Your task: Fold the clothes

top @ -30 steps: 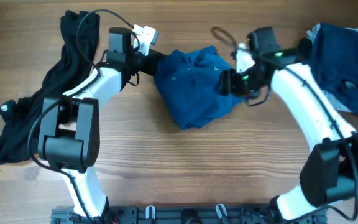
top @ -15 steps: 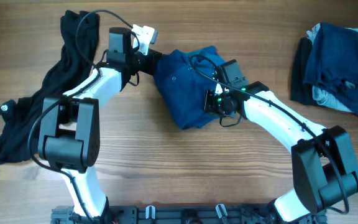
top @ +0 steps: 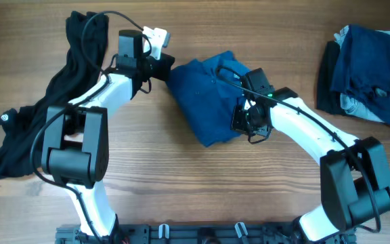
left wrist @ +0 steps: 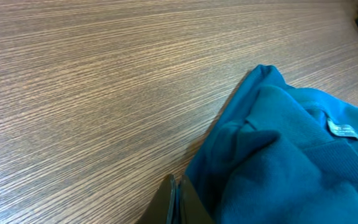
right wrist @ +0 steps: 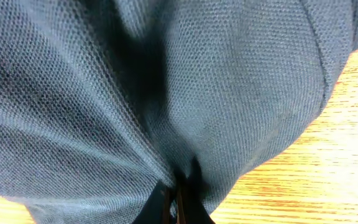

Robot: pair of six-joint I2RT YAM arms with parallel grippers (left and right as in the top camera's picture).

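The medium-blue T-shirt [top: 205,98] lies crumpled in the middle of the wooden table. My left gripper [top: 168,68] sits at its upper-left corner. In the left wrist view its fingers [left wrist: 174,200] are pressed together, with the shirt [left wrist: 291,155] bunched against their right side and a thin edge seemingly pinched. My right gripper [top: 241,122] is at the shirt's lower right part. In the right wrist view the fabric [right wrist: 185,87] gathers into folds that run down between the shut fingertips [right wrist: 178,198]. A long black garment [top: 42,125] lies at the far left.
A pile of navy, black and pale grey pieces [top: 367,74] sits at the table's right edge. The left arm's base and elbow [top: 73,146] stand beside the black garment. Bare wood shows in front of the shirt [top: 202,183].
The right arm swung in from the shirt's right side onto its lower right part and its jaws shut on the fabric. The shirt's right side got drawn inward. The left arm stayed still.
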